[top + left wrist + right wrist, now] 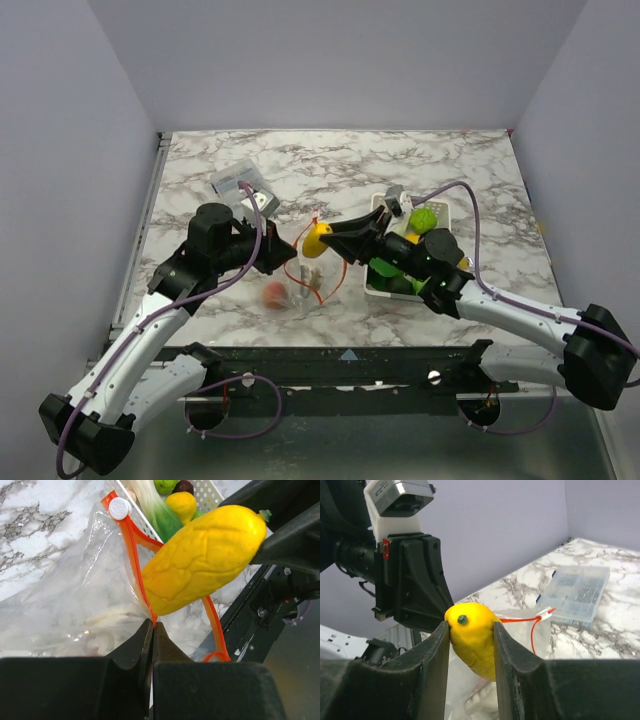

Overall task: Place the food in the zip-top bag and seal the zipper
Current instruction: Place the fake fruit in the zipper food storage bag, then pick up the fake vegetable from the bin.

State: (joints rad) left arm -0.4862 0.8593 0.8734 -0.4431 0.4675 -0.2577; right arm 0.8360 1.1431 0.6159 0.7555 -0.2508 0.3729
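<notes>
— Holding anything, the right gripper [471, 627]?
— Yes: its partly closed fingers clamp a yellow ridged plastic pepper [205, 560] right at the mouth of the transparent soft zip-top bag [65, 595].
— And the left gripper [152, 628]?
— Fully closed, pinching the bag's thin orange-red zipper strip [131, 545]. White toy mushrooms [107, 617] lie inside the bag.
</notes>
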